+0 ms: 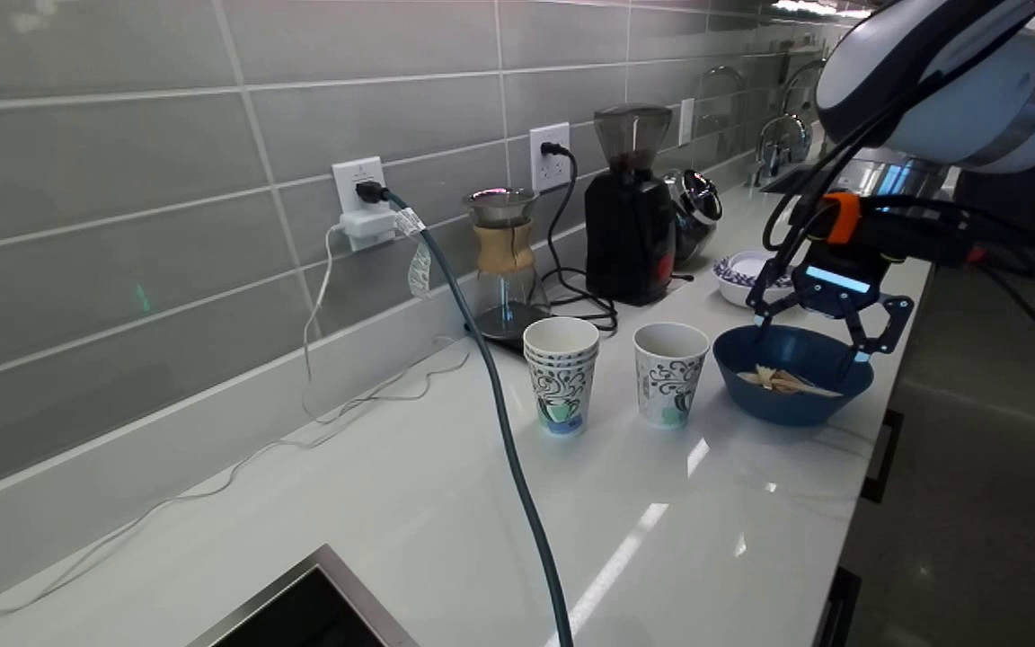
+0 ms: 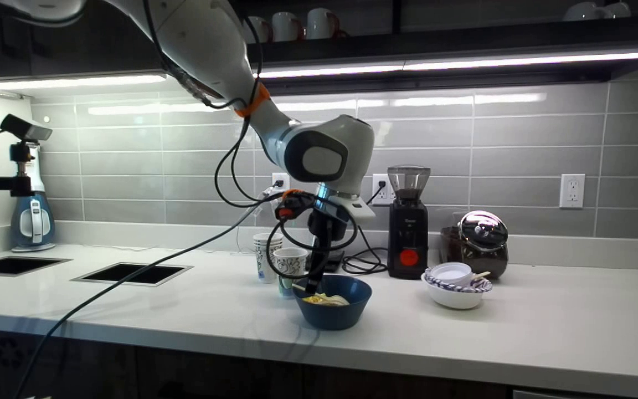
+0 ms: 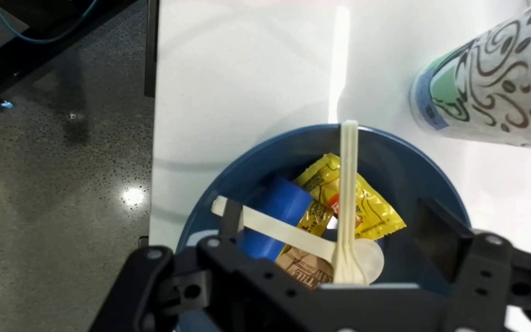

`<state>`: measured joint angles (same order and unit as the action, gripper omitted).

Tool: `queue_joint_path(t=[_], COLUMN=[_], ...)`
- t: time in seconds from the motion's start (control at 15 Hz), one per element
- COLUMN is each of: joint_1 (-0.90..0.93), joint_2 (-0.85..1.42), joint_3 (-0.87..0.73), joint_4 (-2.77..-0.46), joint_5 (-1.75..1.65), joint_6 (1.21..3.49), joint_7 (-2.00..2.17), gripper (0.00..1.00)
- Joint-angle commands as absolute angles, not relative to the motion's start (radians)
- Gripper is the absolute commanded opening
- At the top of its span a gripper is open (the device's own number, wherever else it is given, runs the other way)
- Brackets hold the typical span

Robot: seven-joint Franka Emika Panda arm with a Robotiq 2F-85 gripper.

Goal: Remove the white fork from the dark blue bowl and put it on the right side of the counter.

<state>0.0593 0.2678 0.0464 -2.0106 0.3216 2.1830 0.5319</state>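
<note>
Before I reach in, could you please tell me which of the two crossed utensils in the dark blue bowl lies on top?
The white fork: in the wrist view it crosses over the spoon, partly hiding it.

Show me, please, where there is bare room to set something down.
In an exterior view, the counter is bare from the white bowl to the picture's right edge, with a smaller patch between that bowl and the dark blue bowl. It is crowded around the paper cups and grinder.

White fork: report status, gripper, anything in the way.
Gripper open, at dark blue bowl. White fork inside, ungripped. Spoon and yellow packet underneath, might snag.
</note>
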Motion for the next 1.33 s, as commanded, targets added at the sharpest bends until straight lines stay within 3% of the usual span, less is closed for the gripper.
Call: queue_joint_path(t=[0.0, 0.2, 0.6, 0.8, 0.93, 1.13, 1.27], joint_1=[0.079, 0.084, 0.096, 0.101, 0.103, 0.113, 0.125], joint_2=[0.346, 0.368, 0.393, 0.4, 0.403, 0.397, 0.387], joint_3=[0.035, 0.036, 0.036, 0.035, 0.034, 0.029, 0.025], joint_4=[-1.931, -1.905, -1.891, -1.893, -1.896, -1.904, -1.912], joint_5=[0.325, 0.326, 0.32, 0.316, 0.314, 0.293, 0.267], joint_6=[2.193, 2.187, 2.174, 2.174, 2.175, 2.182, 2.176], joint_7=[0.579, 0.588, 0.592, 0.593, 0.593, 0.6, 0.609], gripper=[0.79, 0.66, 0.7, 0.53, 0.26, 0.05, 0.0])
